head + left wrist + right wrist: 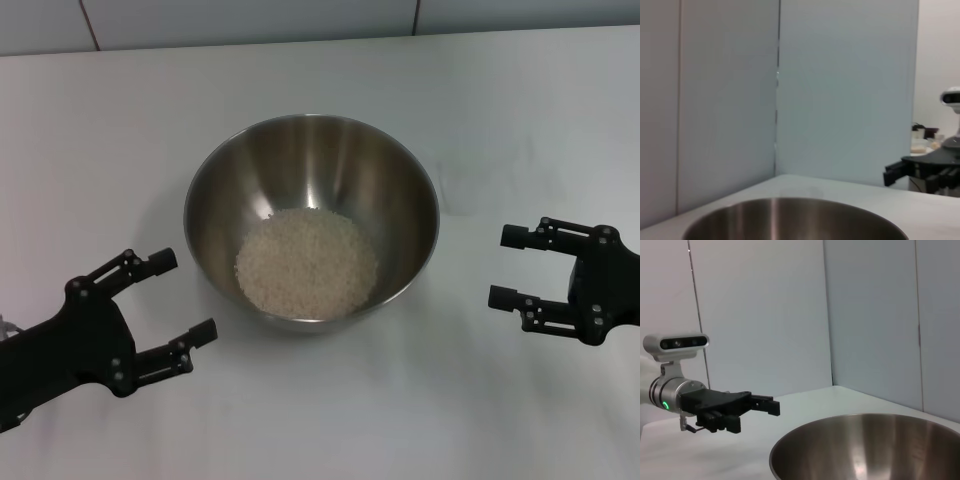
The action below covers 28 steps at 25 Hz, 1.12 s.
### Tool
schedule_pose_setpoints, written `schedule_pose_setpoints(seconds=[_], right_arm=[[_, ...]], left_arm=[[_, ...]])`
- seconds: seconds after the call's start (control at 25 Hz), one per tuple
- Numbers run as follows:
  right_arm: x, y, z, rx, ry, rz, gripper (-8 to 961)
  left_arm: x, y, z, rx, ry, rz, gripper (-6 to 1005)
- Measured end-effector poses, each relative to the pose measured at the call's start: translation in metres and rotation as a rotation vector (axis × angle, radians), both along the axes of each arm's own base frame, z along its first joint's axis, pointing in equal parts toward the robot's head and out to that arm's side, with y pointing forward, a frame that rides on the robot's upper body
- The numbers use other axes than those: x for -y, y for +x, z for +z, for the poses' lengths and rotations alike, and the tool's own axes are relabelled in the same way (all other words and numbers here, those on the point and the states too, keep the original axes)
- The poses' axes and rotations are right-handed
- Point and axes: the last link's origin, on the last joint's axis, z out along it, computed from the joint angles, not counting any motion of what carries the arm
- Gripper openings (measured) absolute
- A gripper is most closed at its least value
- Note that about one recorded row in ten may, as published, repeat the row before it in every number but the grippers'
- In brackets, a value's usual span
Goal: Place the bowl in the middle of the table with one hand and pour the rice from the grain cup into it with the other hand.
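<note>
Rice (307, 260) lies as a pale heap in the bottom of the bowl (400, 200), and the bowl stands near the middle of the white worktop (520, 110). I cannot make out the grain cup for certain in any view, so I cannot say where it is.

The left gripper (183, 297) sits at the near left of the bowl, close to its rim but not touching; its fingers are spread apart and hold nothing. The right gripper (508, 267) is to the right of the bowl, apart from it, its fingers likewise spread and empty, pointing toward the bowl. The right wrist view looks across the bowl's rim (850, 430) to the left gripper (771, 405) beyond it, clear of the metal; the left wrist view shows the bowl's edge (790, 210) low in front and the right gripper (893, 173) on the far side.

Judging from this, both parts of the task look done: the bowl is placed and the rice is in it. The step in hand seems to be the close of the task, with both arms free of their loads. The next move probably calls only for drawing the arms back without brushing the bowl, which is light, smooth-sided and would slide or rock easily if a finger caught its rim.
</note>
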Motion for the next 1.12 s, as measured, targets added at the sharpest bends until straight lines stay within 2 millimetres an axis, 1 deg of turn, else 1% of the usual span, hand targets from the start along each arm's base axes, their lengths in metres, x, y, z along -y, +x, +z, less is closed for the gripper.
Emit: schedule_pose_setpoints(seconds=[0.32, 1.12], right_arm=[[-0.0022, -0.0028, -0.0027, 0.001, -0.003, 0.009, 715], [-0.0038, -0.0023, -0.0065, 0.013, 0.006, 0.005, 715]], left_arm=[[-0.0033, -0.0011, 0.0034, -0.033, -0.051, -0.008, 871], [-0.0032, -0.0033, 0.0090, -0.038, -0.066, -0.007, 871]])
